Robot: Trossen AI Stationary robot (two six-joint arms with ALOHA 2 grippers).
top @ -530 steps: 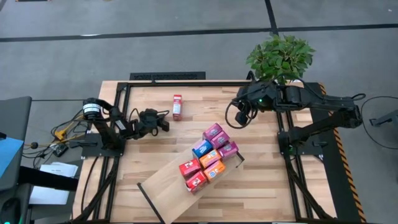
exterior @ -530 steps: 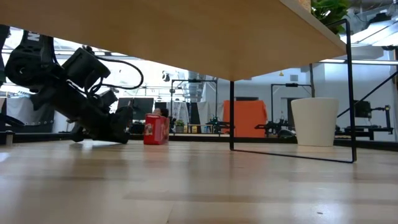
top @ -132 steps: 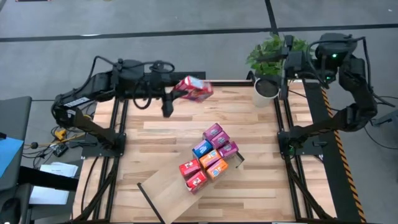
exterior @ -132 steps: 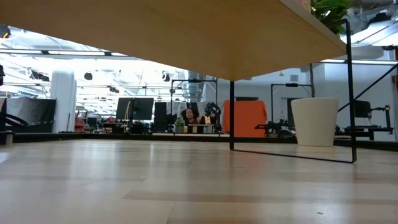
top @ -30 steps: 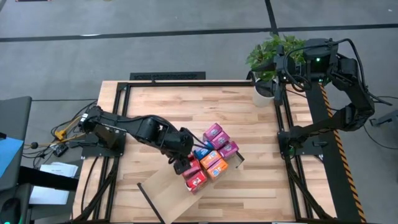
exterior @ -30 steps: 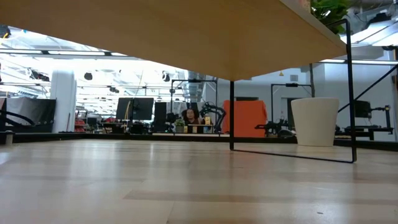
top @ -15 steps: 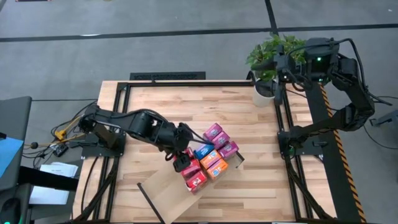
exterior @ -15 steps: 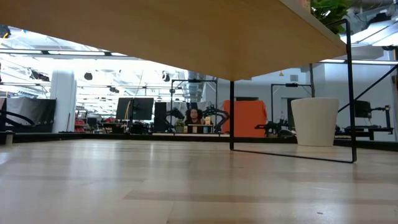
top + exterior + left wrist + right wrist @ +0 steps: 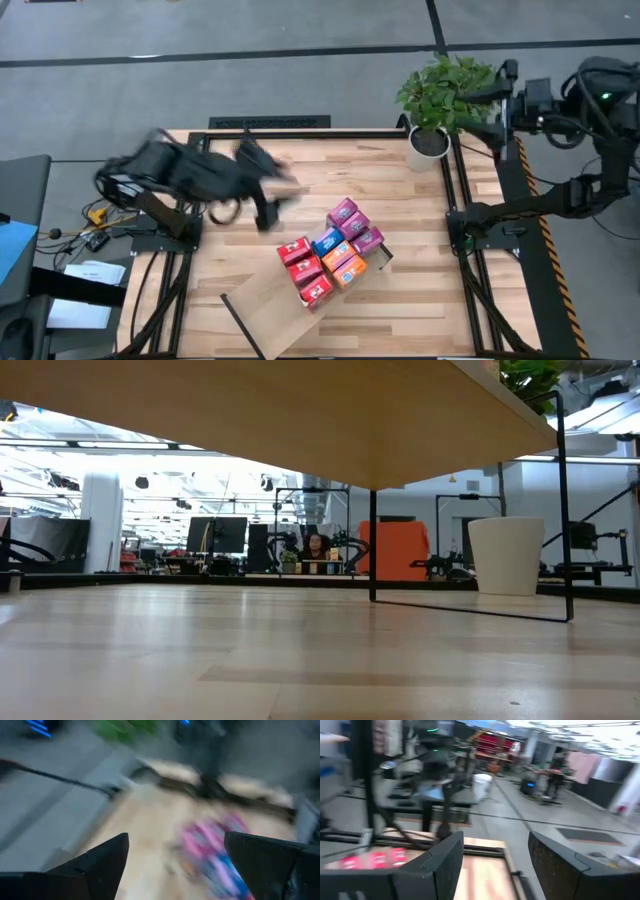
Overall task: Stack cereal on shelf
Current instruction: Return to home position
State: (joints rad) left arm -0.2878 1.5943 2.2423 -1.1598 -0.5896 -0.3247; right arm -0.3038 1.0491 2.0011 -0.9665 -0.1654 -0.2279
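Left claw (image 9: 263, 210) (spread wide, empty) hangs near cereal (image 9: 330, 262) — stacked on shelf (image 9: 262, 303).

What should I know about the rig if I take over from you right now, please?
Left gripper: jaws open, empty, above the left half of the table, clear of the boxes.
Right gripper: jaws open, empty, raised beyond the far right corner, beside the plant.
Cereal: nine boxes clustered at the right end of the shelf, which lies slantwise on the table.
Done: stacking looks finished; no other box in view.
Left: bring both arms home.
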